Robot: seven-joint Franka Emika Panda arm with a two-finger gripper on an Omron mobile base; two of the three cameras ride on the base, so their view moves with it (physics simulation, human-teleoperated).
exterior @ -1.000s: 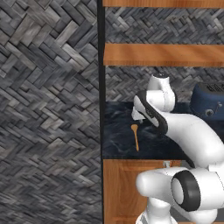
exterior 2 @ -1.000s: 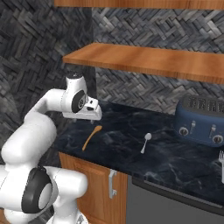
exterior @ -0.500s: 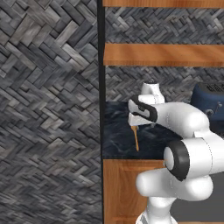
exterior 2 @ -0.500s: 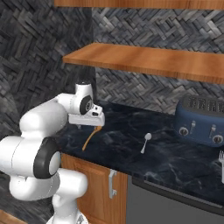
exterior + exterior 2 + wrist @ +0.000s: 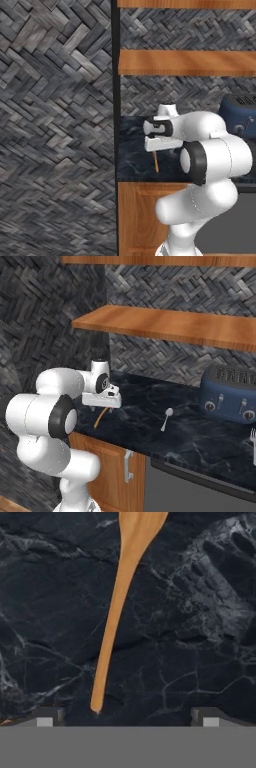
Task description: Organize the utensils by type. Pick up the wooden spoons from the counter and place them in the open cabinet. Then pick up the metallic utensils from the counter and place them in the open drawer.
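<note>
Presently, on the black veined bench [image 5: 200,441]:

Item: wooden spoon [image 5: 116,612], tan, lying flat on the bench; in the hand view its handle end sits between the two fingertips [image 5: 48,717] and a little ahead of them, not touched, with the bowl running off the top edge. From the right base view the handle [image 5: 101,417] shows just below the tool.

Item: metal spoon [image 5: 166,418], small, silver, flat on the bench, well apart from the wooden spoon, between it and the toaster.

Item: tool [image 5: 125,721], jaws spread wide, empty, poised above the wooden spoon's handle.

Item: blue toaster [image 5: 231,393], at the back of the bench.

Item: wooden shelf [image 5: 170,326], on the wall above.
</note>
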